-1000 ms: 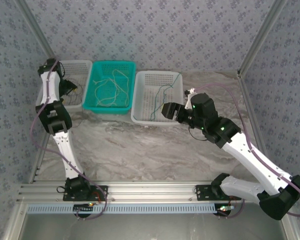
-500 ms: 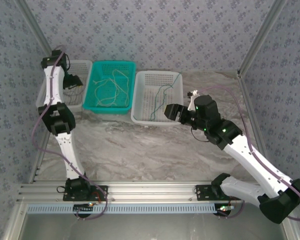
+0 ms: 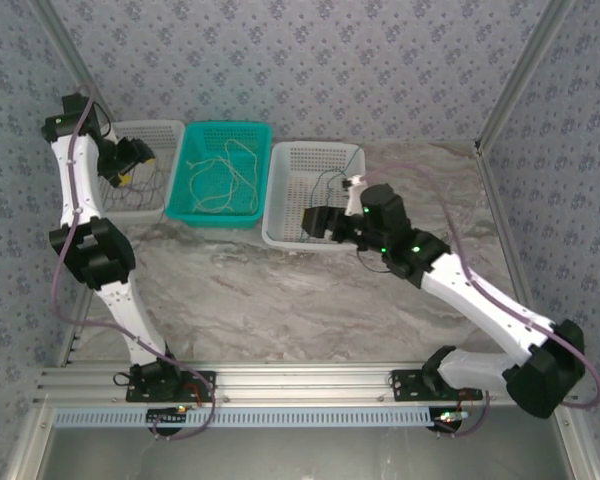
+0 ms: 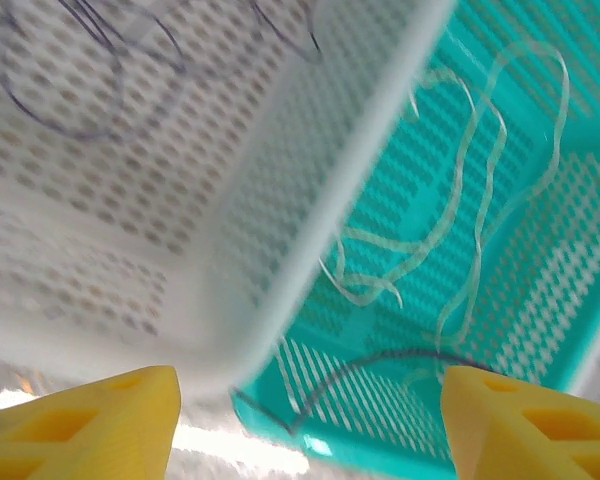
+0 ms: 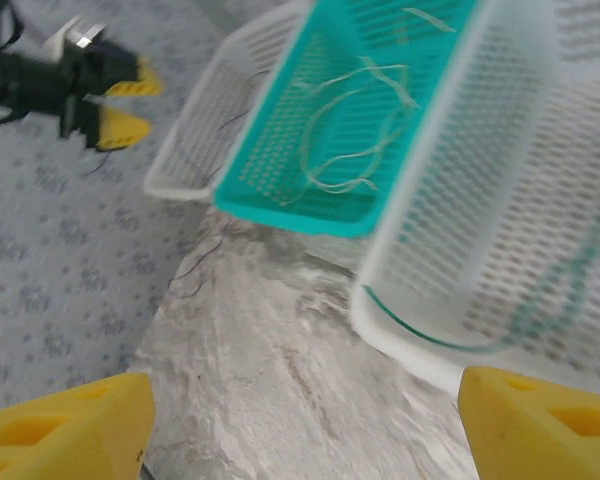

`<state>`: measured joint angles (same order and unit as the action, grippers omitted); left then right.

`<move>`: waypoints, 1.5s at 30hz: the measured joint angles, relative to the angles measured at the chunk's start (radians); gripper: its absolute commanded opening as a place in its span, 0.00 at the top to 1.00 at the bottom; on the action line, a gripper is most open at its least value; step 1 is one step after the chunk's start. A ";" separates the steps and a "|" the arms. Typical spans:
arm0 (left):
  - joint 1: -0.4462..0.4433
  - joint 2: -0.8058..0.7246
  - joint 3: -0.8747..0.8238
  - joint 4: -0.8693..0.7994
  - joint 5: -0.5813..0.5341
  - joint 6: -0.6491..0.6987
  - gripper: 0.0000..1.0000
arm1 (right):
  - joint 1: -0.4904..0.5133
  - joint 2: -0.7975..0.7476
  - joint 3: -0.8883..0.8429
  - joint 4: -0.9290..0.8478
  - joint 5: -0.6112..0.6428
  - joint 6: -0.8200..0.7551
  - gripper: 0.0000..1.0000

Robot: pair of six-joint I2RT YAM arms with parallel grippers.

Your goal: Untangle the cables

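Note:
Cream cables [image 3: 220, 175] lie loose in the teal basket [image 3: 185, 205]. In the left wrist view these cream cables [image 4: 467, 180] curl on the teal floor, and a dark cable [image 4: 380, 362] runs across that basket's near end. More dark cables [image 4: 75, 75] lie in the left white basket [image 3: 160, 130]. A green-teal cable [image 5: 420, 330] rests on the right white basket's [image 3: 280, 235] rim. My left gripper [image 3: 135, 168] hovers over the left white basket, its jaws [image 4: 305, 425] open and empty. My right gripper [image 3: 308, 222] is open at the right basket's front, with only table between its fingers [image 5: 65, 430].
The three baskets stand side by side at the back of the marble table [image 3: 280, 300]. A thin dark strand [image 5: 195, 270] lies on the table in front of the left basket. Patterned walls close in the left, back and right sides.
My left arm has swung up, carrying its gripper back over the left white basket. My right gripper has slid left along the right basket's front.

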<state>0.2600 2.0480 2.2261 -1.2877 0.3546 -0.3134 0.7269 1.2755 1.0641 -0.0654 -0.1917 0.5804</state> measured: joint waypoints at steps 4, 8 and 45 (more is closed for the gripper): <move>-0.094 -0.111 -0.125 0.025 0.095 0.028 0.30 | 0.064 0.240 0.150 0.183 -0.041 -0.175 0.09; -0.167 -0.219 -0.198 0.069 0.208 0.027 0.31 | 0.116 0.482 0.296 0.375 -0.039 -0.342 0.04; -0.070 -0.724 -0.728 0.307 0.119 0.270 0.06 | -0.137 0.680 0.671 0.152 0.189 0.214 1.00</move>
<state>0.1902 1.3235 1.4982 -0.9806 0.4732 -0.0433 0.5900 1.9553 1.7355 0.0864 -0.0025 0.7944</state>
